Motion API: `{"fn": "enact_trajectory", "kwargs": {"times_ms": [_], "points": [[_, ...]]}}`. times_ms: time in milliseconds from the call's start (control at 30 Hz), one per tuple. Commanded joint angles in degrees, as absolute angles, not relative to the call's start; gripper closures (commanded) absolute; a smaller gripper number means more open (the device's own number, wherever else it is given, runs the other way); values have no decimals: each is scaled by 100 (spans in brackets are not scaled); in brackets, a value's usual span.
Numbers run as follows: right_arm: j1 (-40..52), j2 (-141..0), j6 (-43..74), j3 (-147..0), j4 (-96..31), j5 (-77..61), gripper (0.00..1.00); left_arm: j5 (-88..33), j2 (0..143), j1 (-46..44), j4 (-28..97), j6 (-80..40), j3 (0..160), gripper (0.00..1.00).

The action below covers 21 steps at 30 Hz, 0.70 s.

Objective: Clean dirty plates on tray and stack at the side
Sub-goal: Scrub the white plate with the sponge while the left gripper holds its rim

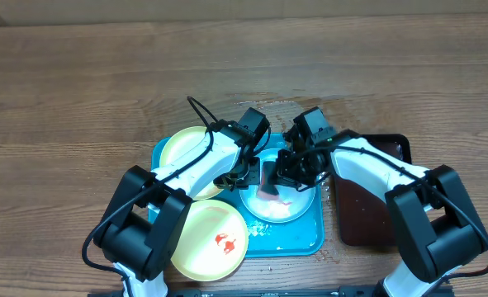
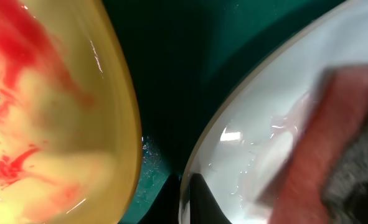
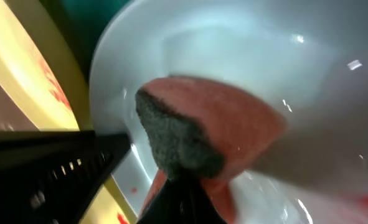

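Right fingers (image 3: 184,202) are closed on a sponge (image 3: 202,130) pressed into the pale plate (image 3: 264,56) in the tray (image 1: 297,239); left fingers (image 2: 199,202) are clamped on its rim. The wet rim could be pulled free by hard scrubbing.

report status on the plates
Left gripper shut on rim of round pale blue-white plastic plate. Right gripper shut on pink sponge inside it. Two pale yellow plates beside, near one red-smeared.

Overhead top-down — wrist views close, sharing white plate (image 2: 252,112).
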State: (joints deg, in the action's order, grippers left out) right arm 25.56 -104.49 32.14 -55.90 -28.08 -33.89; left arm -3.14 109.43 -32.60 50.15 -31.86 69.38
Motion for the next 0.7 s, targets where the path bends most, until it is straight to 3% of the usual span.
{"fn": "enact_trajectory", "kwargs": {"times_ms": [0,433,667], "points": [[2576,-10492,3625,-5334,-2499,-3199,96,480,11229,-3153,5081,-3336,6757,96],[1940,-10492,2762,-5468,-4368,-504,96,493,11229,-3153,5109,-3216,6757,96],[1959,-10492,2241,-5769,-5050,-294,96,491,11229,-3153,5113,-3216,6757,96]]}}
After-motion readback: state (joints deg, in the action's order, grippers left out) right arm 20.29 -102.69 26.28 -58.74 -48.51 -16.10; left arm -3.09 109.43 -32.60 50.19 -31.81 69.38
